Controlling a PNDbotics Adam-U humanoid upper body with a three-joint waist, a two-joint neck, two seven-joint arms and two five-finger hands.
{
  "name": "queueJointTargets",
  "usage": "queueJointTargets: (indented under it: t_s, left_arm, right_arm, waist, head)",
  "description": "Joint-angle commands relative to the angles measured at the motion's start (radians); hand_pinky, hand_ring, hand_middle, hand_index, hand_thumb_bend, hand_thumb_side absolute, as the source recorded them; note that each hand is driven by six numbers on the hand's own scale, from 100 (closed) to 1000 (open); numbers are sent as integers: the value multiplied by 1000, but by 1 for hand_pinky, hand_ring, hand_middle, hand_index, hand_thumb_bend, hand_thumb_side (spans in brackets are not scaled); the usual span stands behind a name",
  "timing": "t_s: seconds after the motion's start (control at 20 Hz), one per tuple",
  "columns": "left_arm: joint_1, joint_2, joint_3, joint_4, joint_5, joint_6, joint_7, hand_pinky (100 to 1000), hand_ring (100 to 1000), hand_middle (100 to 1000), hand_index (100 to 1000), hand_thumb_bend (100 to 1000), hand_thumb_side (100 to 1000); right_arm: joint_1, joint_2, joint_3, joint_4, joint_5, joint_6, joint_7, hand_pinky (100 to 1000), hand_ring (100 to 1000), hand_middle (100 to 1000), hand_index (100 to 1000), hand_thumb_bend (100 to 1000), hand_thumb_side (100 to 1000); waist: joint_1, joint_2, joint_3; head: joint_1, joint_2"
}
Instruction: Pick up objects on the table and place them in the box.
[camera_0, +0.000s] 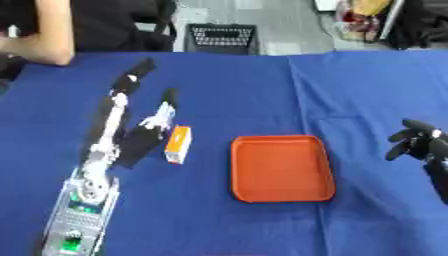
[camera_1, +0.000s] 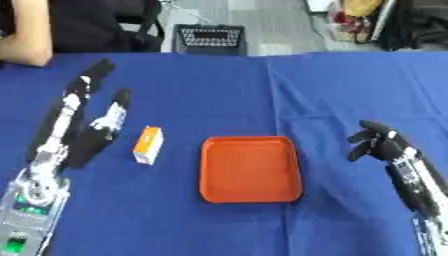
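Stretching across the whole view, the blue table (camera_0: 227, 85) is carrying everything, and the orange box (camera_0: 280, 167), a shallow tray sitting near the middle, is lying empty and waiting. Coming in along the left side, the left hand (camera_0: 144, 122) is reaching forward with its fingers spread wide and straight, holding nothing, hovering just beside the small orange-and-white carton (camera_0: 178, 144), which is lying on the cloth between that hand and the box, well short of the rim. Over on the right, the right hand (camera_1: 374, 140) is idling well apart from the action, fingers loosely curled downward and gripping nothing. Judging the risks now: the carton is lying flat and narrow, so straight fingers could be nudging it sideways or sliding it along the cloth instead of closing round it, and a crooked pinch could be letting it tip out before the tray. Whether the fingertips are touching the carton is hard to make out, the carton's printing is unreadable, and the right forearm is running off the frame.
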Motion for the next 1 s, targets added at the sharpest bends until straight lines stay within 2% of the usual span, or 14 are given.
queueJointTargets:
  t_s: [0.05,0.2,0.4,1.0]
  left_arm:
    - [-15,23,-15,40,-35,27,-4,1000,1000,944,1000,307,738]
    - [-14,24,-24,79,-68,37,-5,1000,1000,942,1000,310,738]
    - [-12,24,-25,108,-102,48,-6,1000,1000,931,1000,331,692]
    - [-6,12,-10,113,-191,115,14,1000,1000,916,1000,322,648]
  right_arm:
    - [-6,-16,-4,-14,2,-1,4,556,554,662,902,100,929]
    - [-6,-15,-3,-14,2,-1,5,556,554,662,902,100,929]
    - [-6,-16,-4,-14,2,-1,5,556,553,663,902,100,929]
    - [-6,-15,-5,-14,2,-1,5,557,553,663,902,100,930]
  waist:
    - [1,-11,-3]
    - [1,-11,-4]
    - [2,-10,-5]
    - [1,-11,-4]
  head:
    - [-3,-14]
    - [-4,-16]
    - [-3,-15]
    - [-5,-18]
